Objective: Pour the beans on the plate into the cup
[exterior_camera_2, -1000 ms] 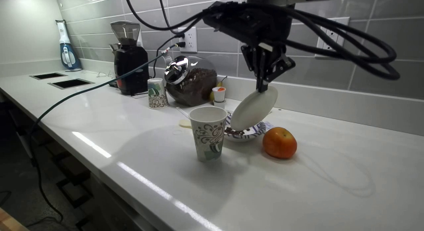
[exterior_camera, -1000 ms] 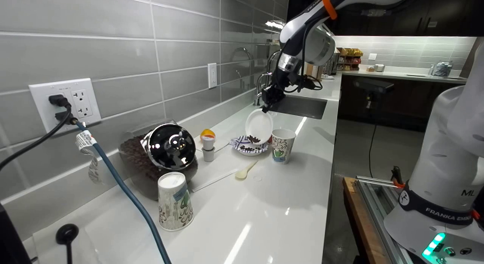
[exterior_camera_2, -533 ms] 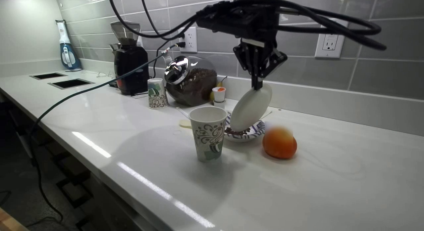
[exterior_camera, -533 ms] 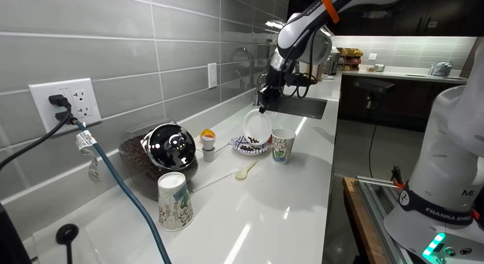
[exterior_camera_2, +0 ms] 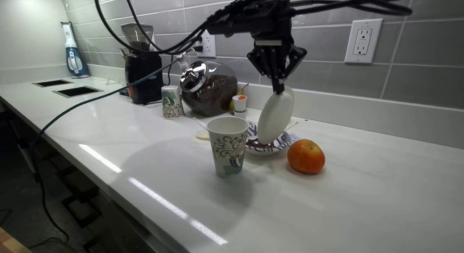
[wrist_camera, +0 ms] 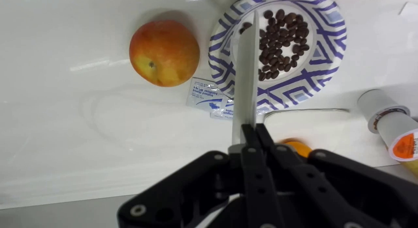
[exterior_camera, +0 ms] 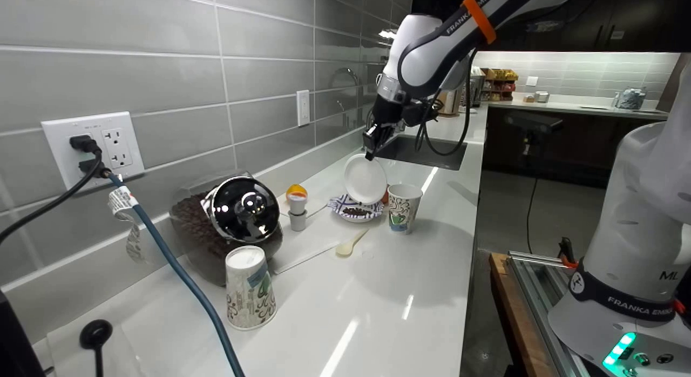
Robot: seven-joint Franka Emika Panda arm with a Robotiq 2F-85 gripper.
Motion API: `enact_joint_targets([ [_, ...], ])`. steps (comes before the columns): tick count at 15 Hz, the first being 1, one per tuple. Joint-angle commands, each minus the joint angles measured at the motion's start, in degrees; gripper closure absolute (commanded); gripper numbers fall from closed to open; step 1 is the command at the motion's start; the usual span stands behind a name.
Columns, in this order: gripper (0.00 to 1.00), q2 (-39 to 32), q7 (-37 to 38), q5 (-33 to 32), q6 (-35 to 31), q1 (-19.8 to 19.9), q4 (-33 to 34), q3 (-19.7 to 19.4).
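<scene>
Oval brown beans (wrist_camera: 283,32) looked poured into a blue-patterned paper bowl (wrist_camera: 326,58).
Release seemed left: our claw (exterior_camera_2: 278,90) pinched the bare, round white plate (exterior_camera: 365,178).

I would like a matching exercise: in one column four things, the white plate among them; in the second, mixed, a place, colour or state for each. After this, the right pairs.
Things
1. white plate
2. beans
3. fruit nearest the patterned dish
4. paper cup near the glass jar

Place, colour or state
A. upside down
B. steeply tilted, pinched by the gripper
C. mostly red-orange
D. inside the patterned dish

Pairs: 1-B; 2-D; 3-C; 4-A
</scene>
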State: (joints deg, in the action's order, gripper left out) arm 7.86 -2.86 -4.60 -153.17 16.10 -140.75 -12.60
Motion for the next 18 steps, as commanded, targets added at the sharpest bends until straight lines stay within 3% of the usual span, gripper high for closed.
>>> enact_joint_targets([
  [1,0.98,2.83,4.84,-8.16,-1.85,0.48,-2.76,1.65],
  [12,0.98,4.57,18.44,-33.61,-2.11,2.11,-3.65,7.16],
  [15,0.98,5.12,18.73,-30.49,-3.24,0.47,-4.16,6.27],
  [18,0.97,7.72,15.61,-17.49,-2.09,-1.52,-5.06,4.33],
])
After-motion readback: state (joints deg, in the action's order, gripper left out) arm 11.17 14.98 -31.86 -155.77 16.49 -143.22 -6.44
